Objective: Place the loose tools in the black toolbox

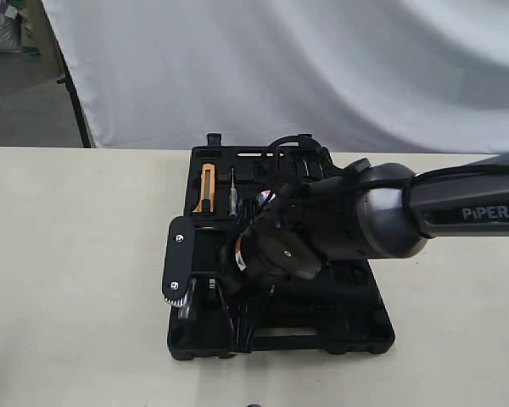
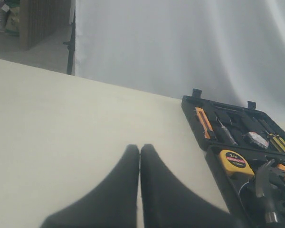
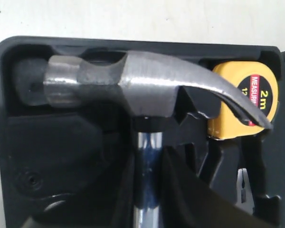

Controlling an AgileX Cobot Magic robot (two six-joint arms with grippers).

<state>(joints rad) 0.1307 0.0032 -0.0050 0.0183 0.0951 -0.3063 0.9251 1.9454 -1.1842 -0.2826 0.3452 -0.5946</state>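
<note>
Hammer (image 3: 147,90) clamped by its shaft in the right gripper (image 3: 149,187), steel head just past the fingertips. Directly beneath that gripper the black toolbox (image 3: 47,142) lies open, yellow tape measure (image 3: 249,95) beside the claw. The left gripper (image 2: 140,159) is clenched on nothing above the tabletop (image 2: 61,123).
</note>
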